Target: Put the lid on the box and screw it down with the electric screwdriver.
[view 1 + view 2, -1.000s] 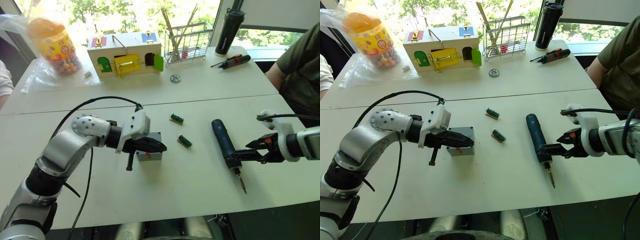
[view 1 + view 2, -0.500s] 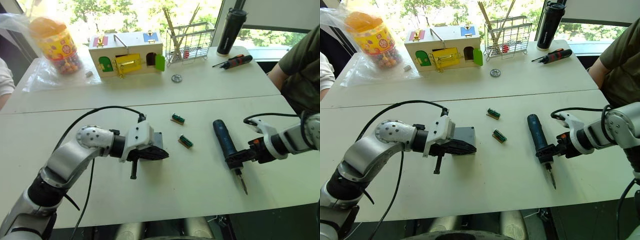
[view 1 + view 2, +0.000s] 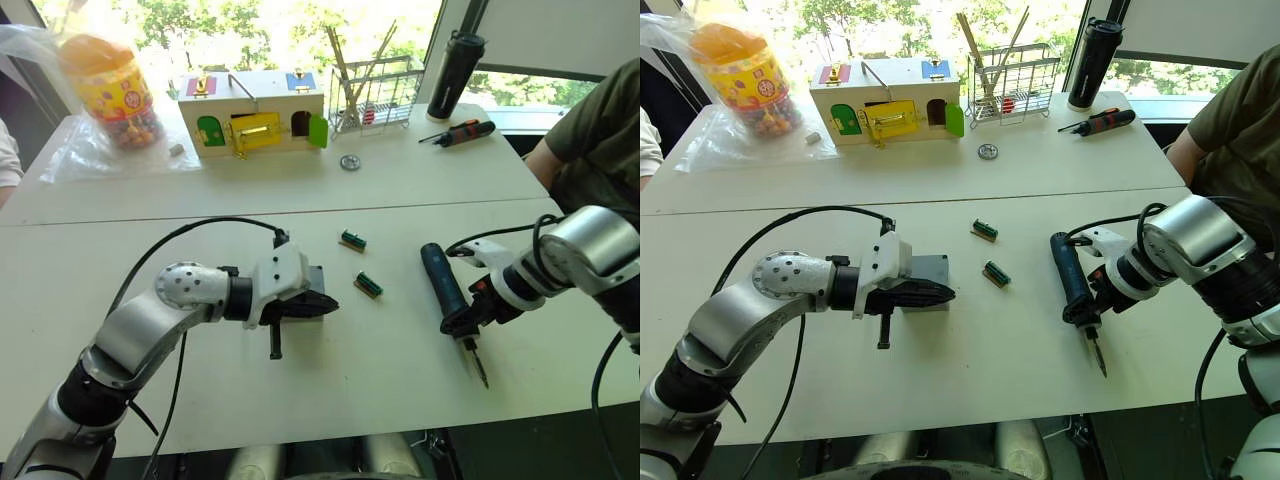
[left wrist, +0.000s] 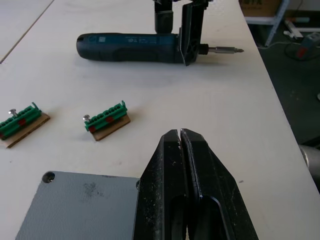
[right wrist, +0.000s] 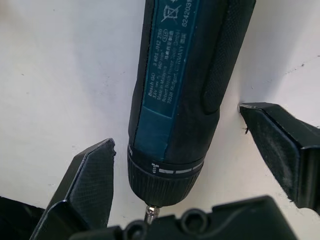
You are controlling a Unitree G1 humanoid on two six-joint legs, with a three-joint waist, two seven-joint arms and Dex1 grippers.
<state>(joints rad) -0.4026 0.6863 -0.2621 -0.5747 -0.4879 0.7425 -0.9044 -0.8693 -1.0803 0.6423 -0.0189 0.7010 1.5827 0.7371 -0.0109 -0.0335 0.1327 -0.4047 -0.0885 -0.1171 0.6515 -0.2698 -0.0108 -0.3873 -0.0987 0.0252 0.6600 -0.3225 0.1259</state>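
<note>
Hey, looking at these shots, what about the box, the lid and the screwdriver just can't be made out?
- The box: in both eye views the left gripper covers its top, hiding whether the lid is seated.
- Grey plate: cut off by the left wrist view's lower edge; one corner hole shows.
- The electric screwdriver: the right gripper body hides its bit in the right wrist view.
- Screws on the two green strips: too small to count in the eye views, though the left wrist view shows one on each.

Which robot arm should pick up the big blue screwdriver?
The right. Its open pincer straddles the electric screwdriver lying on the table, while the left pincer is shut, over by the lid.
</note>
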